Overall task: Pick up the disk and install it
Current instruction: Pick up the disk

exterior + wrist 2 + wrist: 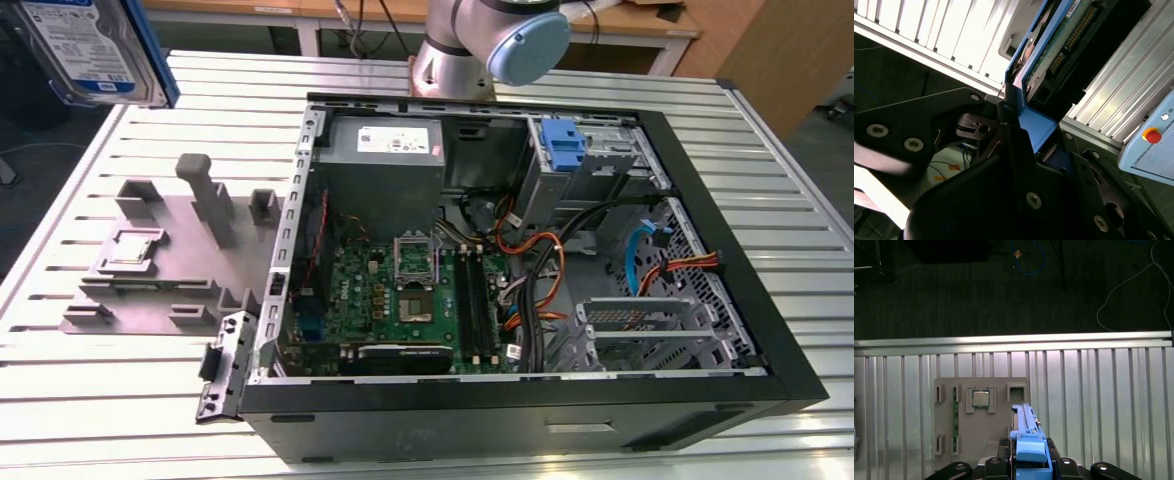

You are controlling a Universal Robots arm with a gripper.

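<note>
A slatted aluminium table (107, 400) fills the background. In the upper left of the exterior view, the flat silver-grey disk with blue plastic rails (91, 45) hangs aloft, clamped by the black gripper (1029, 447). It is probably stiff, hefty and shock-sensitive, so the rails suit gripping best.

The disk (94, 50) is hanging high at the exterior view's left, label facing us, well above the slatted tabletop (134, 400). An open computer case (534, 395) is lying there, a grey fixture block (174, 270) sitting beside it on the exterior view's left.
</note>
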